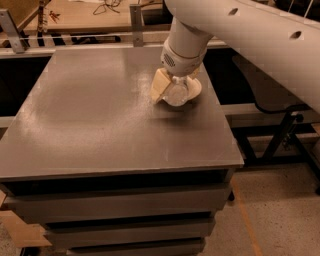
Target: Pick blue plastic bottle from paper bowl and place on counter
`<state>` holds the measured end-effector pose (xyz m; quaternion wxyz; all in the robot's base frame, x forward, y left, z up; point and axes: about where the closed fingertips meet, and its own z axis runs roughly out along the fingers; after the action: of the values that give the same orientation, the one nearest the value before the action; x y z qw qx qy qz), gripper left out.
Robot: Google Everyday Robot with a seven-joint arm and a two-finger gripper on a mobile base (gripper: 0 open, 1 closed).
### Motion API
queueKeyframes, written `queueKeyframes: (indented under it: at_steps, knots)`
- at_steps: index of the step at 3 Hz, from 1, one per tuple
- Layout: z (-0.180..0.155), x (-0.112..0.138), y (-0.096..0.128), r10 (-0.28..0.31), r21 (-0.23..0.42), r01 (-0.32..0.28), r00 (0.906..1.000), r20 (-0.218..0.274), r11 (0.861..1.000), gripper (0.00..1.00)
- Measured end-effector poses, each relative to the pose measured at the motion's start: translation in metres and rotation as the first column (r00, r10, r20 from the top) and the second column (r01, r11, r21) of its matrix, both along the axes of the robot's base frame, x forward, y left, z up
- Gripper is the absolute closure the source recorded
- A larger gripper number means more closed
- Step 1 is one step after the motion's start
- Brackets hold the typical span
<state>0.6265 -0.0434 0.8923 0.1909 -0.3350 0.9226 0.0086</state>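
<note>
The paper bowl [196, 89] sits on the grey counter [100, 120], near its far right edge. My gripper [172, 87] is down at the bowl's left side, hanging from the thick white arm that comes in from the upper right. A clear rounded shape, the blue plastic bottle [176, 94], lies in the bowl right under the gripper and is partly hidden by it. I cannot see its label or cap.
The counter stands on grey drawer-like tiers [120, 210]. Behind it is a light wooden desk [85, 12] with cables and metal rails. A dark frame [280, 135] stands to the right, over a speckled floor.
</note>
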Motion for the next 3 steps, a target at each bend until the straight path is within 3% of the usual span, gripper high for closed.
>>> queueKeyframes:
  at_steps: [2, 3]
  knots:
    - [0.009, 0.0, -0.005, -0.025, 0.008, 0.025, 0.9976, 0.065, 1.0, 0.71]
    - [0.029, -0.012, 0.001, 0.018, 0.022, -0.021, 0.9916, 0.128, 1.0, 0.95]
